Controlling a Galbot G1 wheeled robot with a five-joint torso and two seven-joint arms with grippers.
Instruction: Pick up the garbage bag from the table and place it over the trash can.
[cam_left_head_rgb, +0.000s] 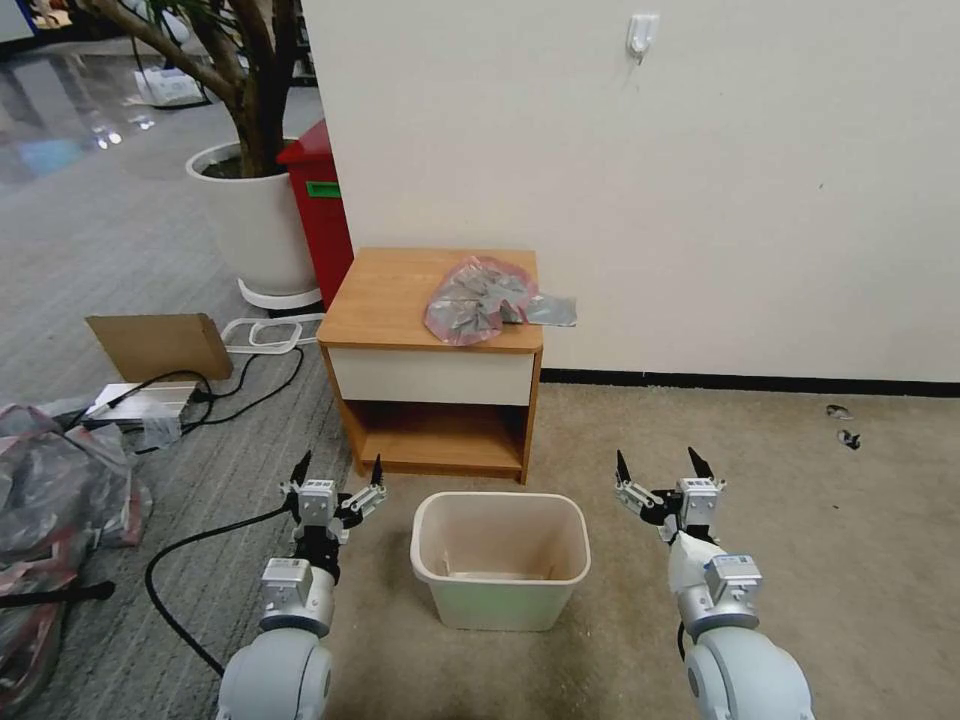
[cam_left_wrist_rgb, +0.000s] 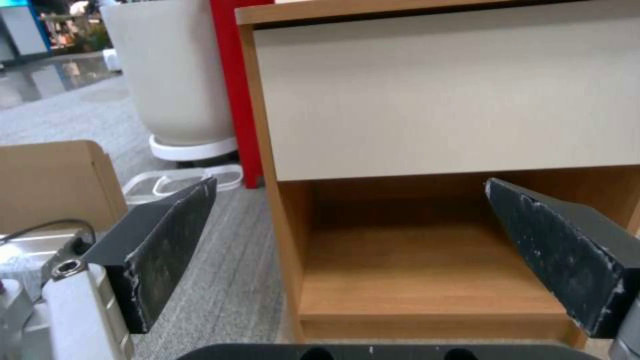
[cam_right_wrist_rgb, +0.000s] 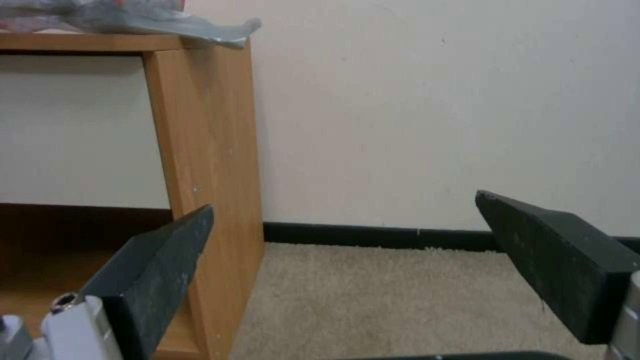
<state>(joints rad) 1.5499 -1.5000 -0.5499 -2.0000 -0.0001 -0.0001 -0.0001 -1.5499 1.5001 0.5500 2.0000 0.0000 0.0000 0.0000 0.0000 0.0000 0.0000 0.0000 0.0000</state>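
The garbage bag (cam_left_head_rgb: 482, 298) lies crumpled on the right half of the table (cam_left_head_rgb: 385, 300), grey plastic with a pink-red rim; one corner hangs over the table's right edge (cam_right_wrist_rgb: 167, 22). The cream trash can (cam_left_head_rgb: 500, 556) stands empty on the carpet in front of the table. My left gripper (cam_left_head_rgb: 338, 468) hovers open to the left of the can, low, facing the table's drawer front (cam_left_wrist_rgb: 440, 100). To the right of the can my right gripper (cam_left_head_rgb: 658, 464) is open too, pointing at the table's right side panel (cam_right_wrist_rgb: 207, 150) and the wall. Neither holds anything.
A tall red bin (cam_left_head_rgb: 322, 210) and a white plant pot (cam_left_head_rgb: 255, 220) stand behind the table's left. Cardboard (cam_left_head_rgb: 160, 345), black cables (cam_left_head_rgb: 200, 545) and a heap of grey-red bags (cam_left_head_rgb: 55, 500) crowd the floor at left. Beige carpet (cam_left_head_rgb: 830, 520) at right is open.
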